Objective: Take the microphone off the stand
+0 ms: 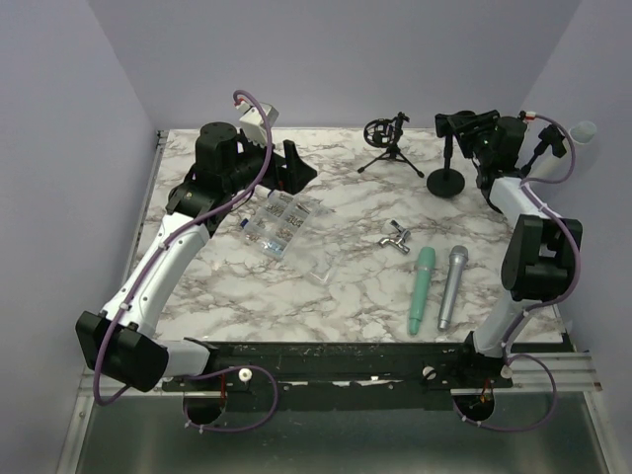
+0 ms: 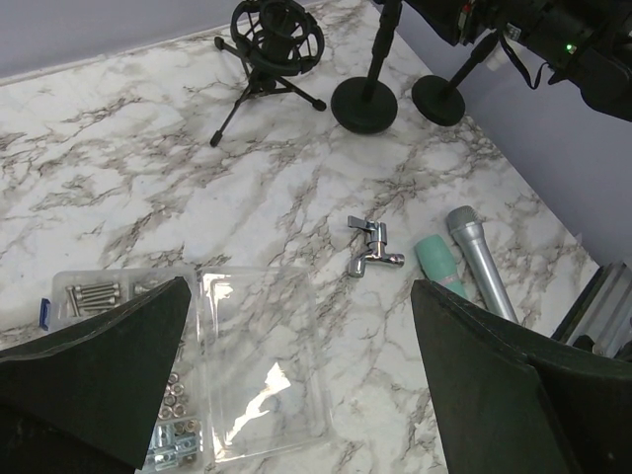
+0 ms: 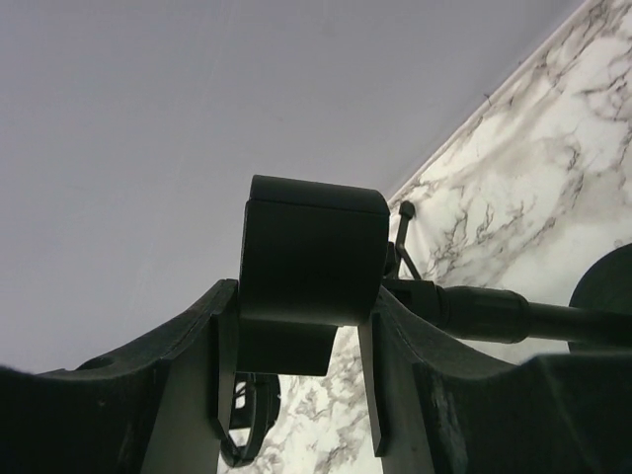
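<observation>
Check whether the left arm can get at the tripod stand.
Probably yes. The left gripper is open and empty, only bare table lies between it and the tripod stand, and the right gripper is clamped elsewhere, on top of the round-base stand.

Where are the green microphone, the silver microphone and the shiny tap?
green microphone [image 1: 422, 289], top view, middle of its handle
silver microphone [image 1: 452, 288], top view, middle of its handle
shiny tap [image 2: 371, 259], left wrist view, its body

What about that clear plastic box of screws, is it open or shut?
Open: the box has its clear lid folded out flat beside the compartments of screws.
</observation>
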Action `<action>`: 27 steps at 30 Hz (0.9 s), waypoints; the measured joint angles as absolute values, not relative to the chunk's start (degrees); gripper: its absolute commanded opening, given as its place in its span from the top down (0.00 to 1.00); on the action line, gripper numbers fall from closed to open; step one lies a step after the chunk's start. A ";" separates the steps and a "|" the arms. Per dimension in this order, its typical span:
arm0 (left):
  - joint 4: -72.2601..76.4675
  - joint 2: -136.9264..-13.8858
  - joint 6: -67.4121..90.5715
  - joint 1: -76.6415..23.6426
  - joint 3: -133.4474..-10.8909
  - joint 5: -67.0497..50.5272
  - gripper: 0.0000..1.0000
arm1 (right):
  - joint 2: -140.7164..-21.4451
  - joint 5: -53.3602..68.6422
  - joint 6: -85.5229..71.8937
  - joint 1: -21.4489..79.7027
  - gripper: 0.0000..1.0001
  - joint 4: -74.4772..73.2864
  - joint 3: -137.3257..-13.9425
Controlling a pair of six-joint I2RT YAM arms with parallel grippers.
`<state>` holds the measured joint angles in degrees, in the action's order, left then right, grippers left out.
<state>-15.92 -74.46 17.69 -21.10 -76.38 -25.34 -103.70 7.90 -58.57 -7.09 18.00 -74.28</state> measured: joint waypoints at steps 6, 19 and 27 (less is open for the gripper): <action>-15.92 -74.59 17.69 -20.95 -76.38 -25.36 0.01 | -108.29 7.99 -56.16 -7.62 0.53 18.59 -79.61; -15.86 -74.61 18.59 -20.29 -76.38 -26.46 0.01 | -109.08 10.44 -54.81 -8.03 0.09 19.55 -78.98; -15.70 -74.59 18.70 -20.29 -76.38 -26.63 0.01 | -107.46 9.76 -52.88 -8.16 0.00 14.90 -79.11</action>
